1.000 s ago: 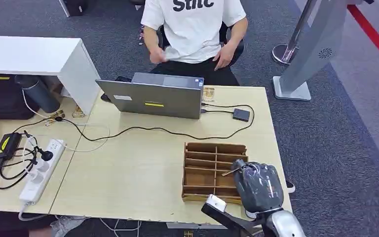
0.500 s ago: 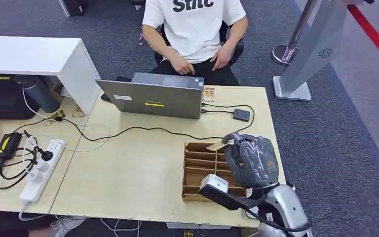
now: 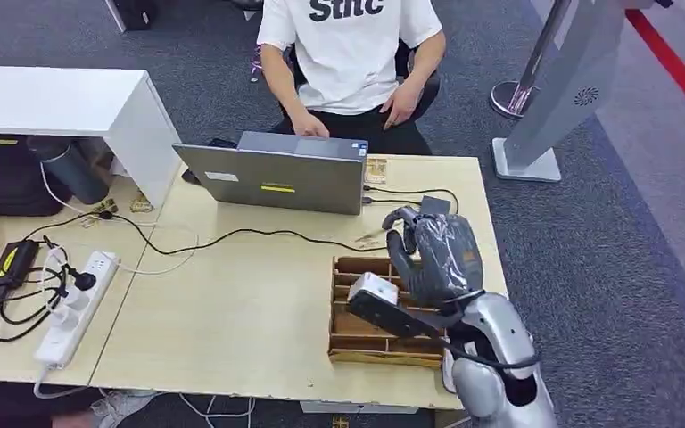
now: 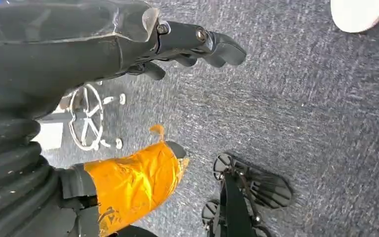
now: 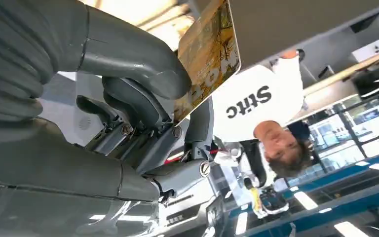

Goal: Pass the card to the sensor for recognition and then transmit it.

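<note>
My right hand [image 3: 433,254] hovers over the far edge of the wooden divider box [image 3: 357,334] and pinches a tan printed card [image 3: 372,239] that sticks out to its left. The right wrist view shows the same card [image 5: 208,54] clamped between the thumb and the fingers of the right hand [image 5: 103,98]. The small black sensor box [image 3: 434,204] lies on the table just beyond the hand, partly hidden by it. My left hand [image 4: 128,44] hangs over grey carpet, with its fingers [image 4: 197,42] apart from the orange-taped thumb [image 4: 133,182] and nothing in it.
A grey laptop [image 3: 276,183] stands at the table's far side, with a black cable running to the sensor. A person [image 3: 352,53] in a white shirt sits behind it. A power strip [image 3: 76,308] lies at the left, a white cabinet [image 3: 62,102] at the far left and a grey stand [image 3: 553,89] at the far right.
My right hand has lifted from the near side of the wooden box and moved forward across it toward the sensor, carrying the card. One of the person's hands moved to the laptop.
</note>
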{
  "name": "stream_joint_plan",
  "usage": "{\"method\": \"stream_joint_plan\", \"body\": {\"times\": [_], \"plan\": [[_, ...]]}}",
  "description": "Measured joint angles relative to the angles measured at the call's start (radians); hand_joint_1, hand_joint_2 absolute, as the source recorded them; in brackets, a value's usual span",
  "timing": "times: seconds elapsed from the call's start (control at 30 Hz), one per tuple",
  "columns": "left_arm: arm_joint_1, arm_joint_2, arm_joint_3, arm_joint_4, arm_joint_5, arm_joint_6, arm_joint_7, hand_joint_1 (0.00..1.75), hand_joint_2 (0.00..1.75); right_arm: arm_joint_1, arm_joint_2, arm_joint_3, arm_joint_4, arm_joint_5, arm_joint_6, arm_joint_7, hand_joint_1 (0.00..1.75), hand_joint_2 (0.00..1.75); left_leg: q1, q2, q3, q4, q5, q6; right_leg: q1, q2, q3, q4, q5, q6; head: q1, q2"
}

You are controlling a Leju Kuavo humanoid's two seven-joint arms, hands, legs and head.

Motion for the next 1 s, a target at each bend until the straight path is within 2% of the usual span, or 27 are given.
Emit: {"method": "stream_joint_plan", "body": {"times": [0.17,0.3,1.0], "plan": [[-0.001,0.012,-0.014,0.013,-0.024,-0.009,-0.004,0.0,1.75,-0.189,0.055,0.0,0.206,0.005,-0.006,0.029,1.75,1.75,0.0,0.0,0.0,0.0,0.001,0.0,0.0,0.0,0.0,0.001,0.001,-0.001,0.0,0.0],[-0.001,0.013,-0.023,0.017,-0.033,-0.008,-0.002,0.0,1.75,-0.267,0.087,0.002,0.312,0.02,-0.016,0.032,1.75,1.75,0.0,-0.001,-0.001,0.0,0.001,0.0,0.0,0.0,-0.001,0.001,0.001,0.0,0.0,0.0],[-0.001,0.019,-0.029,0.025,-0.049,-0.008,0.003,0.0,1.75,-0.322,0.1,0.002,0.459,0.044,-0.023,0.04,1.75,1.75,0.0,-0.001,-0.002,0.0,0.001,0.001,0.0,0.0,-0.002,0.0,0.001,0.0,0.0,0.0]]}}
